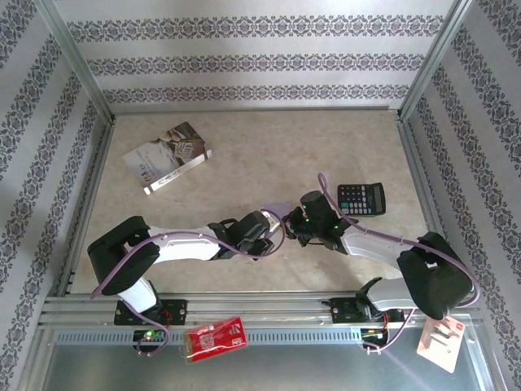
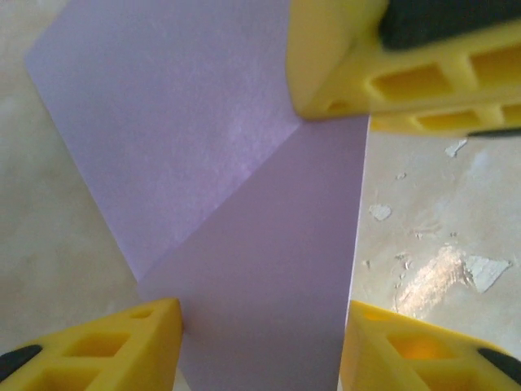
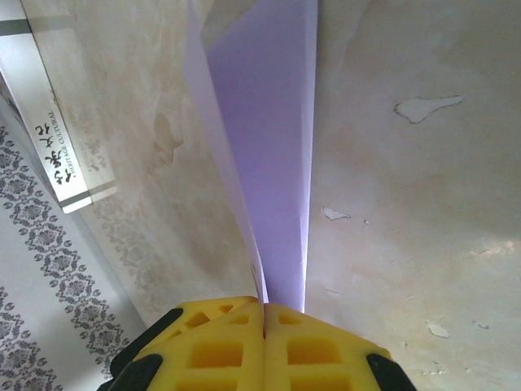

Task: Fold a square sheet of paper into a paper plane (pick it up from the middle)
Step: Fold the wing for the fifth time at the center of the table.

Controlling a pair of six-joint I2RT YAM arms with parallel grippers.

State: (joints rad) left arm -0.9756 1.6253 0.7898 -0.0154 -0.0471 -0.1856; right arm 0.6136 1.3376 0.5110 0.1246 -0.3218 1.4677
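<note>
Pinching the lilac paper is the right pincer.

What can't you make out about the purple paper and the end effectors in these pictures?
Right wrist: the square sheet of paper, pinched in the right end effector, runs off the top edge.
Left wrist: the bottom edge cuts the sheet at the open left end effector; the right fingers cover a corner.
Top external: both end effectors cover most of the sheet, hiding its creases.
</note>
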